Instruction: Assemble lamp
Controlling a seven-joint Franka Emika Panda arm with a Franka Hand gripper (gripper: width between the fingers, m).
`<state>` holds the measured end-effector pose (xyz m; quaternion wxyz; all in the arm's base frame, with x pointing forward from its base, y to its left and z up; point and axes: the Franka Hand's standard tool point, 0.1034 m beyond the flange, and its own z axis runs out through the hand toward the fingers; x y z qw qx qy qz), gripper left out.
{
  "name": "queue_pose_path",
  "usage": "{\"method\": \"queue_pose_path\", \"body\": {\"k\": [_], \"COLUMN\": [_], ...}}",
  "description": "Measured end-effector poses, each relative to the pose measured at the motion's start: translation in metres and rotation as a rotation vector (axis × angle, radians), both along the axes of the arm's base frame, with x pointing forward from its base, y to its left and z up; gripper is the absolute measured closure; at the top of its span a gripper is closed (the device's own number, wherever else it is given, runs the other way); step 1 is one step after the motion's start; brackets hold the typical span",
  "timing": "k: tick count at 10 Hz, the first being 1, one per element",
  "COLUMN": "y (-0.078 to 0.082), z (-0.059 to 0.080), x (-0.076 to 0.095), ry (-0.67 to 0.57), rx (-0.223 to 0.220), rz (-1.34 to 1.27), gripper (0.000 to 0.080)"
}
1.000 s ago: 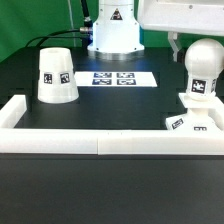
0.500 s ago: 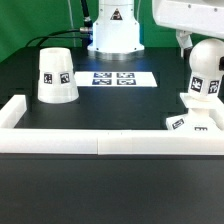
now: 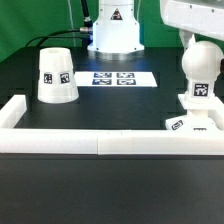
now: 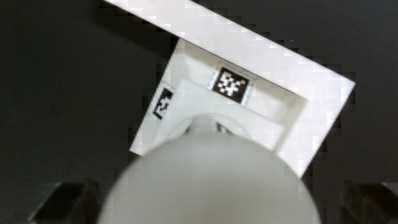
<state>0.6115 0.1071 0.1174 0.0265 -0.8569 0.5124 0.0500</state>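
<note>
The rounded white lamp bulb [image 3: 201, 68] stands upright on the flat square lamp base [image 3: 195, 120] at the exterior view's right, its tag facing the camera. My gripper [image 3: 197, 45] reaches down from the top right and is open at the bulb's upper part. In the wrist view the bulb [image 4: 205, 180] fills the space between my gripper [image 4: 214, 205] and its dark fingers [image 4: 68, 205], with the base [image 4: 285, 115] and its tag beneath. The cone-shaped lamp shade [image 3: 57, 75] stands alone at the exterior view's left.
The marker board [image 3: 115, 77] lies at the back middle, in front of the arm's white pedestal [image 3: 113, 30]. Long white border rails [image 3: 100, 143] run along the front and up both sides. One rail [image 4: 267, 45] lies just beyond the base in the wrist view.
My gripper has turned in place over the bulb. The bulb's tag has shifted a little, so the bulb has turned or moved slightly on the base.
</note>
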Motion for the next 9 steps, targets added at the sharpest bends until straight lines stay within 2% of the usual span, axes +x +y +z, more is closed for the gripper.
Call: {"method": "queue_pose_path", "body": {"k": [5,9], "y": [0.0003,-0.0012], "z": [-0.0007,0.0], "x": [-0.0002,0.0008], "ry": [-0.028,-0.071], "rx": [0.017,0.039], "rz": [0.29,0.72], "gripper": [0.0101,0.0101]}}
